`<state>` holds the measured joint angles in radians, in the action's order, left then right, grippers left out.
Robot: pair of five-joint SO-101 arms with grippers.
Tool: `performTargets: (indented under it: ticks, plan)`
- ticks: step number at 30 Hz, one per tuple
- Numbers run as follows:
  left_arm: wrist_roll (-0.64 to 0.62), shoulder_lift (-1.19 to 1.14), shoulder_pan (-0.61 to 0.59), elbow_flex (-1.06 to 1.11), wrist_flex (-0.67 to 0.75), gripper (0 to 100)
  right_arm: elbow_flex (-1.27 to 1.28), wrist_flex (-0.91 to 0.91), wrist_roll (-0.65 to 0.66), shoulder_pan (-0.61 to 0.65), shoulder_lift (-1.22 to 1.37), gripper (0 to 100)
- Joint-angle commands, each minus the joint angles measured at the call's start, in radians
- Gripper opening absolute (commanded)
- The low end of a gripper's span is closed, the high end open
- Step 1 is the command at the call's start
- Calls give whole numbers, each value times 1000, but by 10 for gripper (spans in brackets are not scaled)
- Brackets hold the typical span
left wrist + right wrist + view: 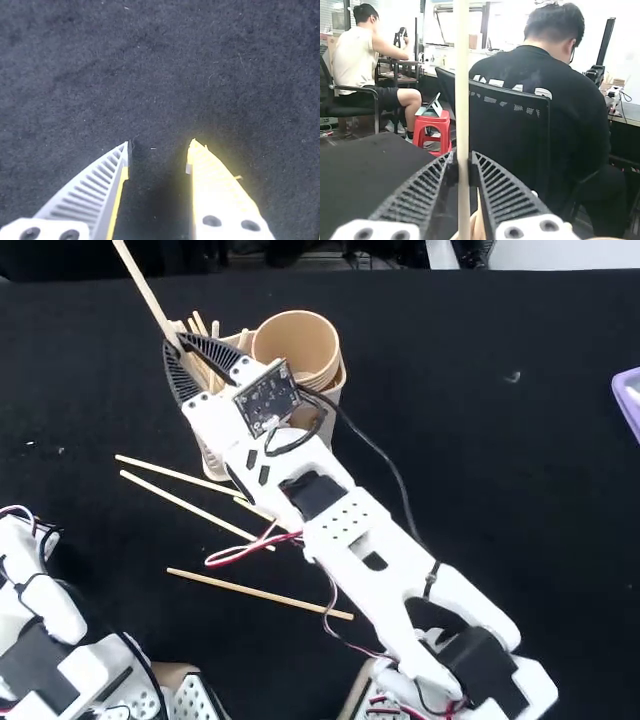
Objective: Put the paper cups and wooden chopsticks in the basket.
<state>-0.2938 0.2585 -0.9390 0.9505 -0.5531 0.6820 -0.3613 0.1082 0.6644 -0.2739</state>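
Note:
A basket [212,462] stands at the back left of the black table, with stacked paper cups [297,345] and several wooden chopsticks [197,328] in it. My right gripper [186,352] hangs over the basket's left rim, shut on one chopstick [145,290] that points up and away to the back left. In the right wrist view the gripper [462,170] pinches this chopstick [462,75], which stands upright between the black fingers. Four loose chopsticks [195,510] lie on the table in front of the basket. My left gripper [159,146] is open over bare black cloth.
The right arm [380,560] stretches diagonally from the front edge, crossing over the ends of the loose chopsticks. The left arm [50,660] sits at the front left corner. A purple object [628,400] pokes in at the right edge.

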Motion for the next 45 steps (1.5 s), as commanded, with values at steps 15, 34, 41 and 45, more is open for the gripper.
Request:
performTargets:
  ticks: [15,34,41,45]
  plan:
    - [-5,17,-4,-59,0,195,-166,259,-6,-12,-30,149]
    - [-6,15,-4,-59,2,195,274,1287,75,-6,-518,152]
    - [-5,15,-4,-59,2,195,338,1019,115,38,-274,153]
    - [-5,14,-7,-59,2,195,222,959,115,95,-62,153]
